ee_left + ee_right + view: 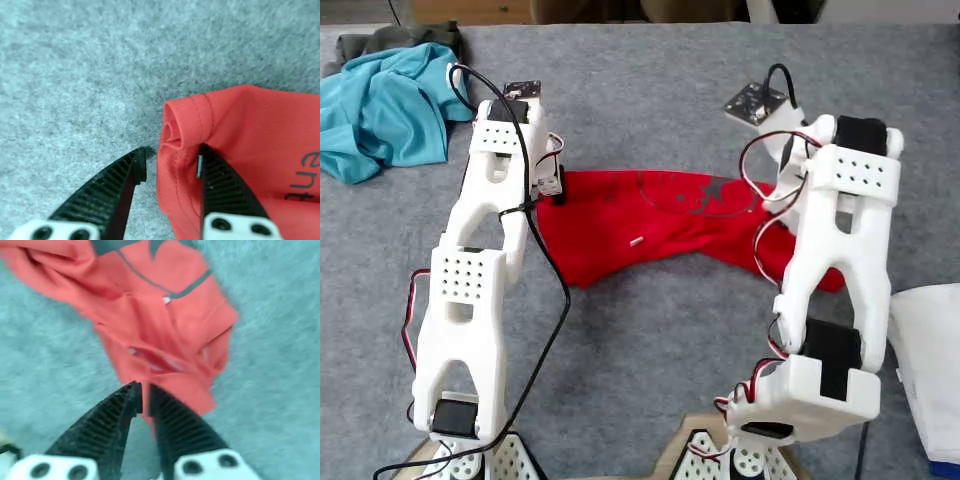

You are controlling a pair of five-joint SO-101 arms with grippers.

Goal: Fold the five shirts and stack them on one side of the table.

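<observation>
A red shirt (650,225) with a dark print lies crumpled across the middle of the grey table. My left gripper (552,182) sits at its left corner. In the left wrist view that gripper (172,155) is open, with one finger (220,185) resting on the red shirt (250,150) and the other on the bare table beside the rolled hem. In the right wrist view my right gripper (144,390) is shut on nothing, in the air above the red shirt (165,335). The right arm (840,230) stands over the shirt's right end.
A teal shirt (380,105) lies bunched at the far left corner, with a dark olive one (390,38) behind it. A white shirt (932,360) lies at the right edge. The grey felt table (660,340) is bare in front of the red shirt.
</observation>
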